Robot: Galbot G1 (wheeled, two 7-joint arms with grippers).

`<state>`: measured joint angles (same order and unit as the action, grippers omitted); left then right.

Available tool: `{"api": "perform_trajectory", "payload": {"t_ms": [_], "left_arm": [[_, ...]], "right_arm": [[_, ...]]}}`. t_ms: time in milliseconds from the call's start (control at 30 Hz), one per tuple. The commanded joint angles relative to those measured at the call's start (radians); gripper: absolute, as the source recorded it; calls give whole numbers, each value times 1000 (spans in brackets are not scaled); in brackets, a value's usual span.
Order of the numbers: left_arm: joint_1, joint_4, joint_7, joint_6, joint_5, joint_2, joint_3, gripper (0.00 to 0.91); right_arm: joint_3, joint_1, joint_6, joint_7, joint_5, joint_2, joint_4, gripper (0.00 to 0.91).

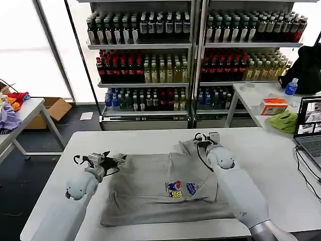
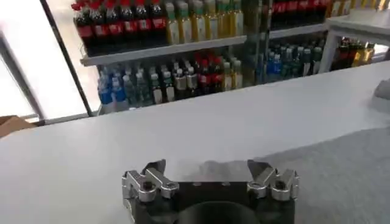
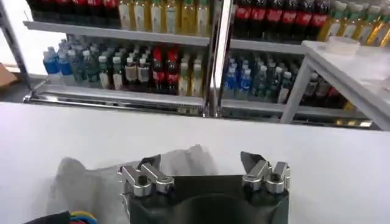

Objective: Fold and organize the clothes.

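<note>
One grey shirt (image 1: 150,191) with a small multicoloured chest print (image 1: 178,189) lies spread on the white table (image 1: 281,165), somewhat rumpled. My left gripper (image 1: 118,161) hovers at the shirt's left edge, open and holding nothing; the left wrist view shows this gripper (image 2: 207,167) at the fabric's edge, grey fabric (image 2: 347,164) reaching between its fingers. My right gripper (image 1: 206,135) is at the shirt's far right corner, near a sleeve (image 1: 186,146), also open and holding nothing. In the right wrist view its tips (image 3: 200,161) stand over a raised fold of grey fabric (image 3: 91,176).
Bottle shelves (image 1: 145,60) line the back. A side table on the right holds a laptop (image 1: 311,128), a lime-green cloth (image 1: 283,121), an orange box (image 1: 274,106) and a blue bottle (image 1: 291,86). A table (image 1: 27,111) on the left carries coloured fabrics (image 1: 9,113); a cardboard box (image 1: 55,108) sits on the floor.
</note>
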<state>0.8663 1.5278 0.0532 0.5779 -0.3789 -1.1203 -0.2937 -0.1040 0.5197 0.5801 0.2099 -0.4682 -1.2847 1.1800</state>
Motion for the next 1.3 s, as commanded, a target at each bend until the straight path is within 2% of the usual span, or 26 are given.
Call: {"api": "perform_trajectory", "payload": {"t_ms": [33,67,100,133,167,200,233,267,333,1067,1300], "left_arm": [[-5,-29,3,-1,0,-9,0,907],[-6,-33,3,-1,-3,-12,0,877],[-8,-38,3,-1,-4,-17,-1,806],[-9,-42,3,-1,-4,-21,1,494],[-9,-44,4,-1,-4,-23,2,282],[-10,-48,4,-1,-3,-28,3,111],[-10,-52,4,-1,-4,-32,4,10],[-10,-53,3,-1,-4,-33,5,10],[-7,-52,0,0,-5,-39,5,10],[25,-15,16,-17,-8,-65,-1,10],[39,60,14,-75,-54,-67,-30,0]], "right_arm": [[-1,-1,0,-2,10,-14,-28,907],[-1,3,0,-1,10,-15,-28,907],[-3,7,0,-1,12,-16,-27,907],[-5,10,0,-1,13,-17,-28,907],[-5,12,0,-2,14,-17,-28,907],[-7,17,0,-3,16,-18,-29,665],[-9,22,0,-4,16,-19,-29,433],[-10,25,0,-5,16,-19,-28,181],[-17,40,0,-7,13,-21,-21,0],[-65,139,-2,-2,14,-4,104,0],[-132,186,0,37,-32,-11,315,0]]}}
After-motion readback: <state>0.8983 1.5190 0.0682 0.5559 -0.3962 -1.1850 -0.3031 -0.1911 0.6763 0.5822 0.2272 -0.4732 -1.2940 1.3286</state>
